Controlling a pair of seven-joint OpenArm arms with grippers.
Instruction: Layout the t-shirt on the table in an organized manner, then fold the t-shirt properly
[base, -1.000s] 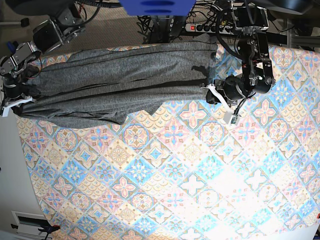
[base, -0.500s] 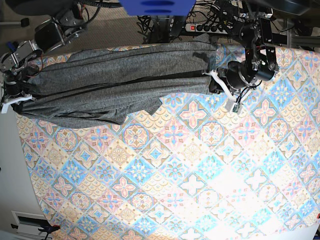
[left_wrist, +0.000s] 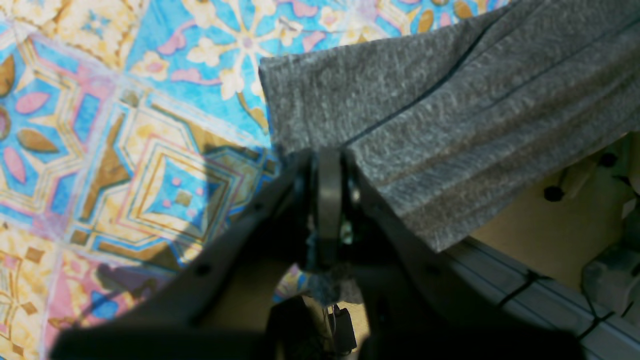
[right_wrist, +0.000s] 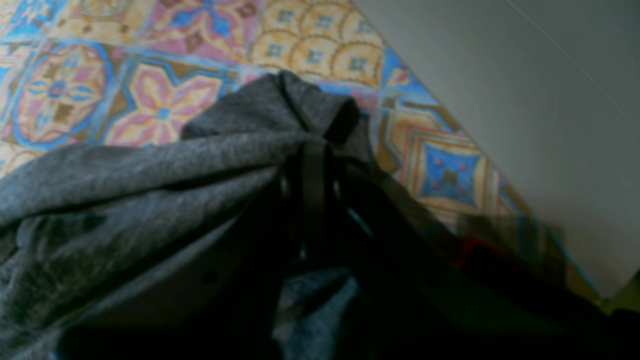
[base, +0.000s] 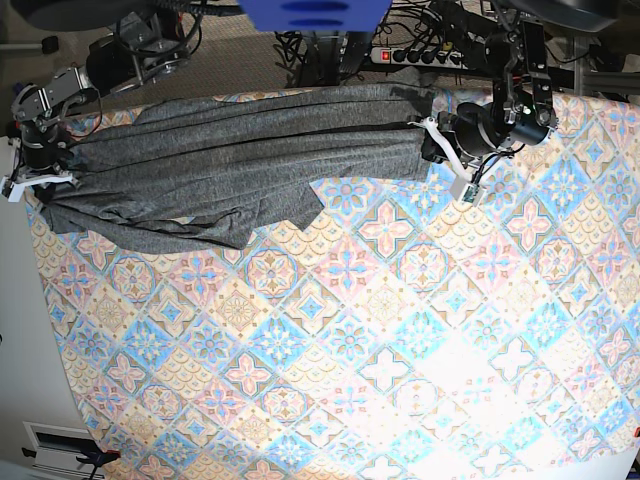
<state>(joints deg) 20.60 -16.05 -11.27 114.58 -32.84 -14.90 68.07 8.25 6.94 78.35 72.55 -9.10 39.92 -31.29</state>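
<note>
The dark grey t-shirt is stretched in a long bunched band along the far side of the table. In the base view my left gripper is shut on the shirt's right end, and my right gripper is shut on its left end at the table's left edge. The left wrist view shows the left gripper pinching a flat hem of the t-shirt above the table. In the blurred right wrist view, the right gripper holds a crumpled fold of the t-shirt.
A power strip and cables lie behind the table's far edge, and a blue object hangs at the top. Pale floor runs just beyond the table's left edge.
Both grippers have drawn back toward the table's far edge, still holding the shirt. The shirt has shifted that way with them and lies slacker.
</note>
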